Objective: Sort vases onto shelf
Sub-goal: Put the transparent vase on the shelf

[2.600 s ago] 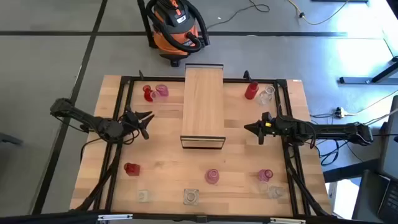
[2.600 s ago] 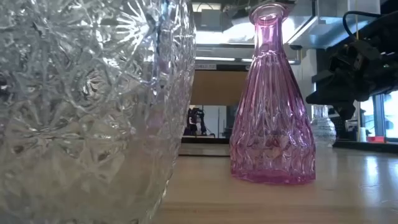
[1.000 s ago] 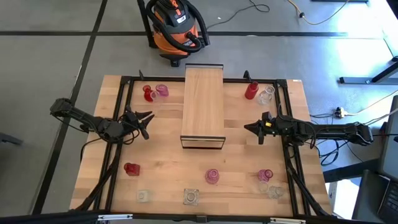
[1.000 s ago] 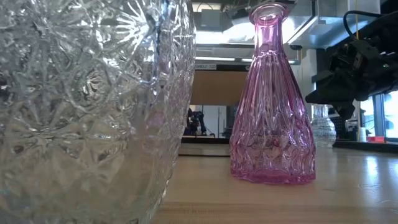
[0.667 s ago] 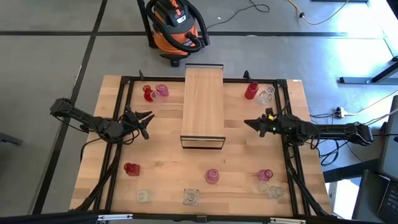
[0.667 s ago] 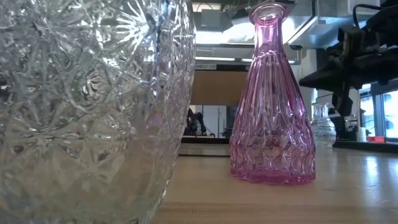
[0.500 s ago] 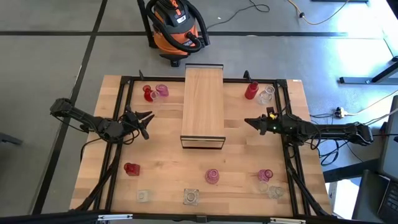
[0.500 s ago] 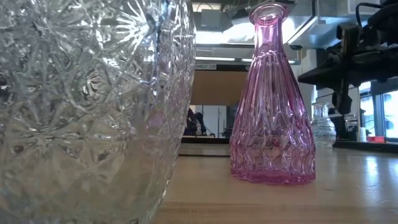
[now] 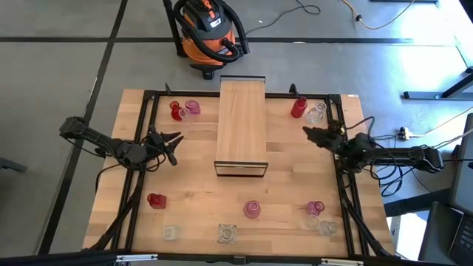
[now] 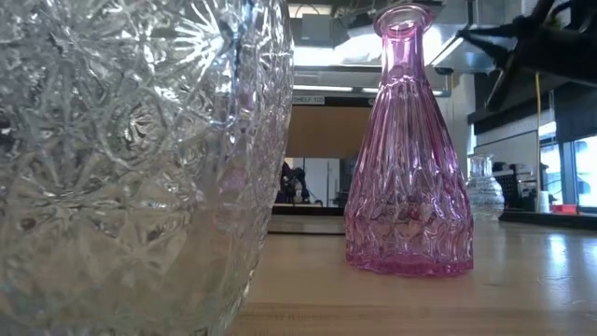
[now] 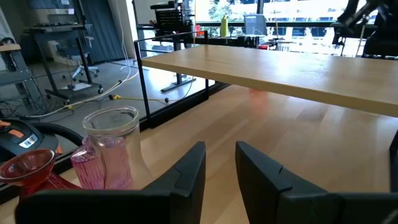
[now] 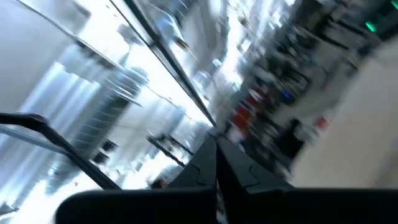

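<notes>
The shelf (image 9: 242, 122) is a long light-wood plank running from mid-table to the far edge. Small vases stand on the tabletop: red (image 9: 176, 111) and pink (image 9: 193, 108) far left, red (image 9: 298, 108) and clear (image 9: 316, 113) far right, and red (image 9: 156, 200), pink (image 9: 252, 209) and clear (image 9: 227, 234) ones along the near edge. My left gripper (image 9: 174, 142) is open, left of the shelf, facing it. My right gripper (image 9: 305, 132) is shut, raised off the table right of the shelf and near the far-right vases.
A black frame rail (image 9: 244, 94) borders the table. More pink (image 9: 315, 208) and clear (image 9: 327, 227) vases cluster at the near right. In the low view a clear vase (image 10: 140, 159) and a pink vase (image 10: 408, 159) stand close to the camera. An orange vacuum (image 9: 207, 33) sits beyond the far edge.
My right gripper has risen and swung toward the table's far edge, nearer the red and clear vases at far right, tipping its fingers upward. The left arm and all vases have kept still.
</notes>
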You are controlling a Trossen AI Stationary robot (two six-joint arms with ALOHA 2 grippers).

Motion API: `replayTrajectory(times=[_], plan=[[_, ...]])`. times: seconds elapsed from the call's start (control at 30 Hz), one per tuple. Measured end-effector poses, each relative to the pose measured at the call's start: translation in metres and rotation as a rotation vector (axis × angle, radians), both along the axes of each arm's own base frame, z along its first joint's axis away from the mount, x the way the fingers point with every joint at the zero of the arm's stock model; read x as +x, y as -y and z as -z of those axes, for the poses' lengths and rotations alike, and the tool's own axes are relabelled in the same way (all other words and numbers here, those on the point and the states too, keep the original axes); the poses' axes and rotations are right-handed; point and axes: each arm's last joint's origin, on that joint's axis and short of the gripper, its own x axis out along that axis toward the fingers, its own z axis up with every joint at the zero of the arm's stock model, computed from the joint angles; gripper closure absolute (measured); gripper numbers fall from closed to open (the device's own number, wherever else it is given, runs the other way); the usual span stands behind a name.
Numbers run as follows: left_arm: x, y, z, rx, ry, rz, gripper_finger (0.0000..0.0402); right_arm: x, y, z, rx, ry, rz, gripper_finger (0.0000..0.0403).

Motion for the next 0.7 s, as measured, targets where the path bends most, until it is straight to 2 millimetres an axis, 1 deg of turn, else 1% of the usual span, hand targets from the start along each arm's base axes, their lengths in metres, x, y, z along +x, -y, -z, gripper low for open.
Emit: replayTrajectory(times=[0.07, 0.17, 0.27, 0.37, 0.5, 0.6, 0.7], plan=[[0.000, 0.000, 0.000, 0.000, 0.000, 0.000, 0.0321, -0.002, 0.000, -0.004, -0.033, 0.030, 0.035, 0.0402], [0.000, 0.000, 0.000, 0.000, 0.000, 0.000, 0.0321, -0.002, 0.001, -0.004, -0.066, 0.014, 0.090, 0.0402], [0.000, 0.000, 0.000, 0.000, 0.000, 0.000, 0.0321, -0.003, 0.004, -0.004, -0.015, 0.025, 0.176, 0.0402], [0.000, 0.000, 0.000, 0.000, 0.000, 0.000, 0.0321, -0.008, 0.005, -0.010, 0.016, 0.102, 0.242, 0.0402], [0.000, 0.000, 0.000, 0.000, 0.000, 0.000, 0.0321, -0.016, 0.005, -0.032, -0.027, 0.215, 0.305, 0.0402], [0.000, 0.000, 0.000, 0.000, 0.000, 0.000, 0.0321, -0.021, 0.005, -0.057, -0.082, 0.271, 0.327, 0.0402], [0.000, 0.000, 0.000, 0.000, 0.000, 0.000, 0.0321, -0.022, 0.002, -0.087, -0.191, 0.318, 0.304, 0.0402]])
